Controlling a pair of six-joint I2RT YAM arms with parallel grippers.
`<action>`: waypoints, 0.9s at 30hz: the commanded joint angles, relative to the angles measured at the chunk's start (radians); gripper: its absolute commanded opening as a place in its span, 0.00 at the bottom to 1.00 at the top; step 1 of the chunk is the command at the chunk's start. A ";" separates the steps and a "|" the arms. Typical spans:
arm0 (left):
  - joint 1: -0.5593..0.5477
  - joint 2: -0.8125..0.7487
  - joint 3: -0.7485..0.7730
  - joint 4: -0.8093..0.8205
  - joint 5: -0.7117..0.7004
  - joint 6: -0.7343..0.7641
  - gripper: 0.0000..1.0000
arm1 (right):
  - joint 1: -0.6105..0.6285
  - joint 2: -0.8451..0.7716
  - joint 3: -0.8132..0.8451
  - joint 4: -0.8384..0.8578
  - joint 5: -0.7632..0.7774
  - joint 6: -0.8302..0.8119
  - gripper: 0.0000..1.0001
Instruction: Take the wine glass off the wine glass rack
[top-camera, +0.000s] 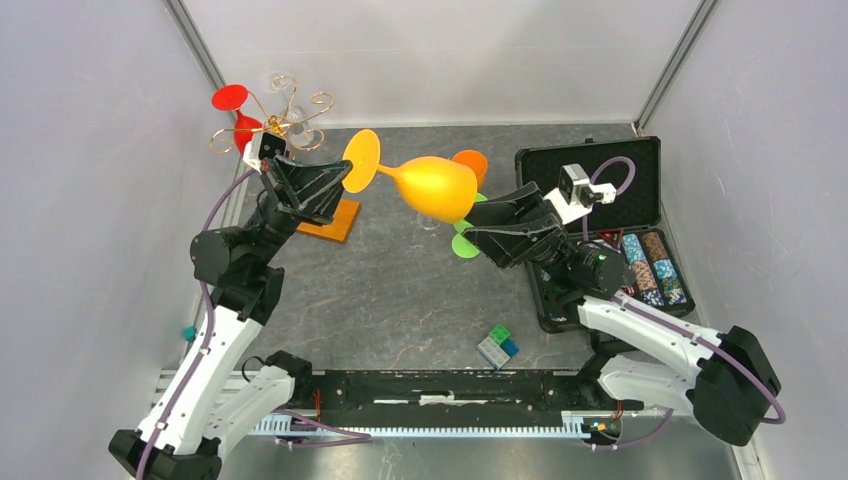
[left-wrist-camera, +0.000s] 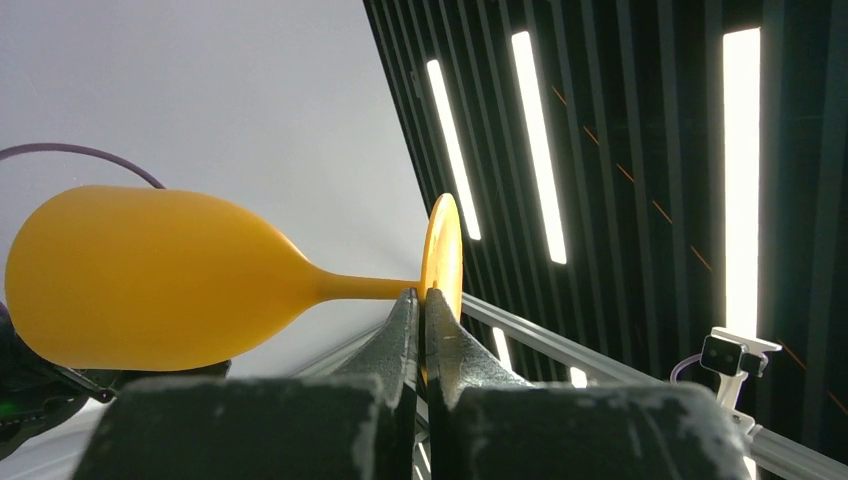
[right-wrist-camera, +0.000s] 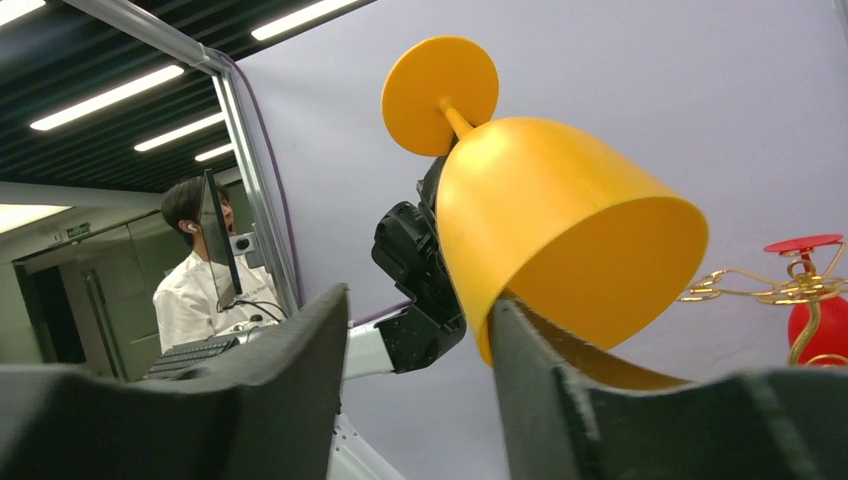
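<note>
A yellow wine glass (top-camera: 436, 188) lies sideways in the air over the middle of the table, clear of the wine glass rack (top-camera: 275, 120). My left gripper (top-camera: 345, 178) is shut on the edge of its round foot (left-wrist-camera: 443, 250); in the left wrist view the bowl (left-wrist-camera: 150, 275) points left. My right gripper (top-camera: 470, 228) is at the bowl's mouth (right-wrist-camera: 540, 210). Its jaws stand apart: one finger (right-wrist-camera: 535, 350) reaches inside the rim, the other (right-wrist-camera: 300, 350) stays well off the outer wall. The gold wire rack stands at the back left on an orange base (top-camera: 335, 222).
A red glass (top-camera: 236, 115) and a clear glass (top-camera: 283, 95) hang on the rack. An orange cup (top-camera: 470, 163) and a green piece (top-camera: 466, 243) sit below the held glass. An open black case of poker chips (top-camera: 650, 265) lies on the right, a small block (top-camera: 497, 345) near the front.
</note>
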 joint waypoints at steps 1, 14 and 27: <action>-0.001 -0.022 -0.003 0.002 -0.017 -0.031 0.02 | 0.009 0.027 0.054 0.163 -0.023 0.047 0.47; 0.000 -0.092 -0.036 -0.095 -0.047 0.008 0.02 | 0.049 0.053 0.131 0.227 -0.068 0.040 0.33; -0.001 -0.109 -0.011 -0.215 -0.040 0.185 0.27 | 0.052 -0.041 0.152 -0.224 0.039 -0.199 0.00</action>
